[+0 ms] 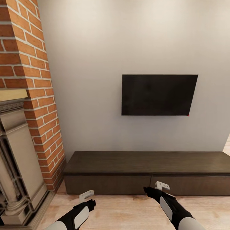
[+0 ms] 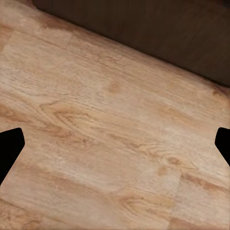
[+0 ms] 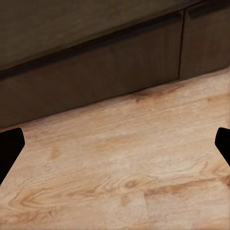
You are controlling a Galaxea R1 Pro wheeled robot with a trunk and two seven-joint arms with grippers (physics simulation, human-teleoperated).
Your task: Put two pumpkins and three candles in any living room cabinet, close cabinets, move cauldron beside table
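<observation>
Fingers: in the left wrist view the left gripper (image 2: 115, 143) has its fingertips (image 2: 10, 146) at opposite edges of the picture, spread wide, nothing between them but floor (image 2: 110, 124). Right gripper (image 3: 115, 143) the same, fingertips (image 3: 10, 146) far apart, holding and touching nothing.

Head view: both arms low and forward, left gripper (image 1: 87, 195) and right gripper (image 1: 161, 186) hanging over the planks just short of the cabinet (image 1: 147, 163). Empty and wide apart, probably readied for the cabinet fronts rather than for carrying.

Cabinet stands against the wall under a TV (image 1: 158, 95), both fronts flush, so closed as far as can be seen. The seam between the fronts shows in the right wrist view, cabinet (image 3: 96, 72) near that gripper. Brick fireplace (image 1: 28, 95) to the left.
</observation>
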